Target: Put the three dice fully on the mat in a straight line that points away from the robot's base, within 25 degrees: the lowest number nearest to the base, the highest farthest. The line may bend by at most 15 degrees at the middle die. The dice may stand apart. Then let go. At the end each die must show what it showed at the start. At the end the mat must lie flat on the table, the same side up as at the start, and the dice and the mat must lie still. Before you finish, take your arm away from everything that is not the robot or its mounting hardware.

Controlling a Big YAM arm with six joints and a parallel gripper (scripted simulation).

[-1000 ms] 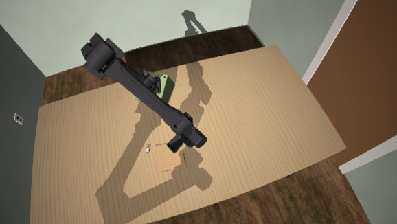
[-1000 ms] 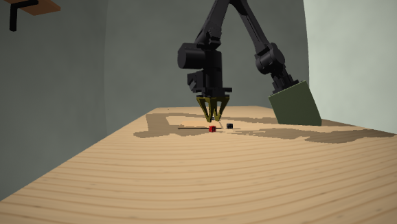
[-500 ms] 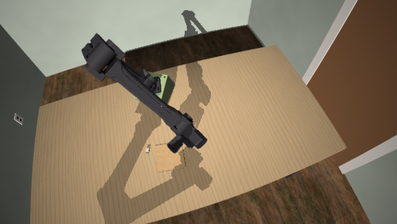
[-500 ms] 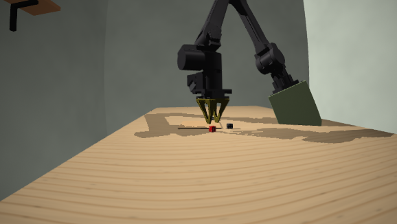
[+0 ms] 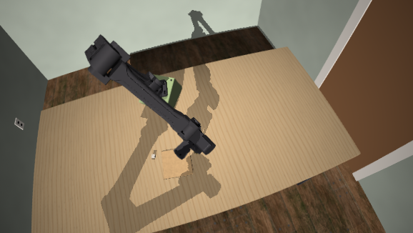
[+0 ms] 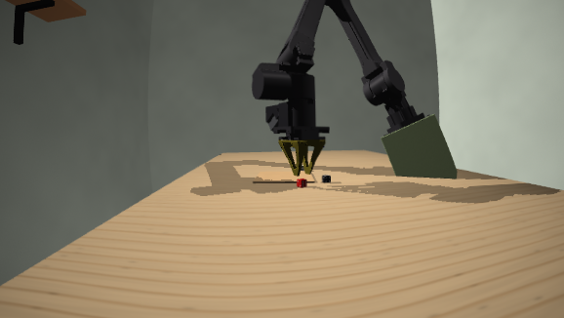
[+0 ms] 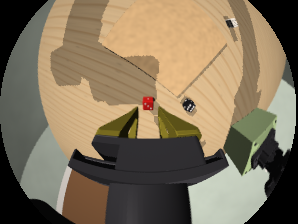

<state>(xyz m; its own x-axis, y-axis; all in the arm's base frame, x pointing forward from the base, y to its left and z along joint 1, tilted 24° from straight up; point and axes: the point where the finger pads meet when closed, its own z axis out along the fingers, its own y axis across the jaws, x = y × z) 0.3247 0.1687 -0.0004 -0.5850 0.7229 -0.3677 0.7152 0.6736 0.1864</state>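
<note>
The tan mat (image 5: pixel 175 164) lies flat on the table and also shows in the wrist view (image 7: pixel 169 43). A red die (image 6: pixel 302 182) sits at the mat's corner nearest the base; I cannot tell whether it rests on the mat. It also shows in the wrist view (image 7: pixel 148 103). A black die (image 6: pixel 326 178) (image 7: pixel 189 104) lies on bare table just beside that mat edge. A white die (image 5: pixel 154 156) (image 7: pixel 232 23) lies off the mat on its far side. My gripper (image 6: pixel 302 172) (image 7: pixel 148 110) hangs straight above the red die, a little clear of it, fingers part open with nothing between them.
The arm's green base block (image 6: pixel 420 148) stands on the table behind the dice and shows in the overhead view (image 5: pixel 171 91). The arm's shadow falls across the mat and the table around it.
</note>
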